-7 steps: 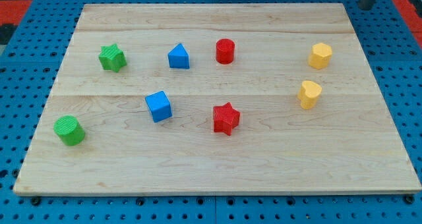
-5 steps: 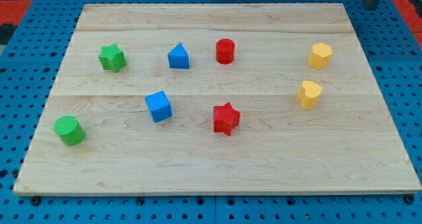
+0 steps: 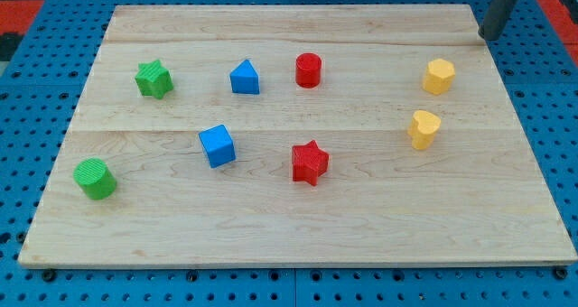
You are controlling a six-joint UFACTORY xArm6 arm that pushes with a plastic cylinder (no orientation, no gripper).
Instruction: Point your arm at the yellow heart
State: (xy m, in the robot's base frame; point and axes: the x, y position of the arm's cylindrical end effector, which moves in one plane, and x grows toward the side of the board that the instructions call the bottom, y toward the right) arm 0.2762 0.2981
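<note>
The yellow heart [image 3: 423, 128] lies on the wooden board [image 3: 298, 226] at the view's right, just below a yellow hexagon block [image 3: 439, 76]. My tip [image 3: 489, 39] is at the board's top right edge, above and to the right of both yellow blocks. It stands apart from them, touching no block.
A red cylinder [image 3: 308, 69], a blue triangular block [image 3: 245, 77] and a green star [image 3: 153, 79] sit along the upper part of the board. A blue cube [image 3: 217, 145], a red star [image 3: 309, 162] and a green cylinder [image 3: 95, 178] lie lower down.
My rod has come further into view from the top right corner, its tip moving down and slightly left toward the board's edge. No block has moved.
</note>
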